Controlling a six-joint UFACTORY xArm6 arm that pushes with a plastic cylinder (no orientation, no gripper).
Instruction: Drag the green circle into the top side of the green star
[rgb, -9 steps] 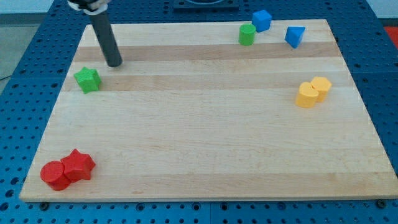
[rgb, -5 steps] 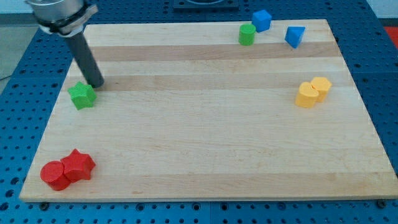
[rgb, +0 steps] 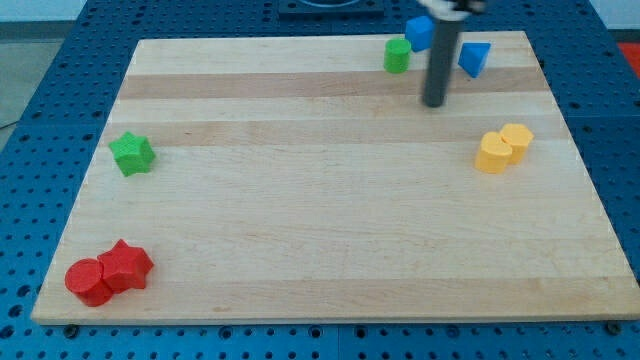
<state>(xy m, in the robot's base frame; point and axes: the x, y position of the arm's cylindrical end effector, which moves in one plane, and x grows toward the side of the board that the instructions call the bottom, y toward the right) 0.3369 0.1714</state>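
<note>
The green circle (rgb: 397, 55) stands near the view's top edge, right of the middle. The green star (rgb: 132, 153) lies far off at the view's left edge of the wooden board (rgb: 320, 200). My tip (rgb: 434, 102) is on the board a little to the right of and below the green circle, apart from it. The rod rises in front of a blue cube (rgb: 417, 32) and partly hides it.
A blue triangle (rgb: 474, 57) lies right of the rod. A yellow heart (rgb: 492, 154) and a yellow hexagon (rgb: 516, 139) touch at the view's right. A red circle (rgb: 87, 281) and a red star (rgb: 126, 266) touch at the bottom left.
My tip pushed the green star a little down and to the left, then swept across the board from beside the star to the view's top right, near the green circle.
</note>
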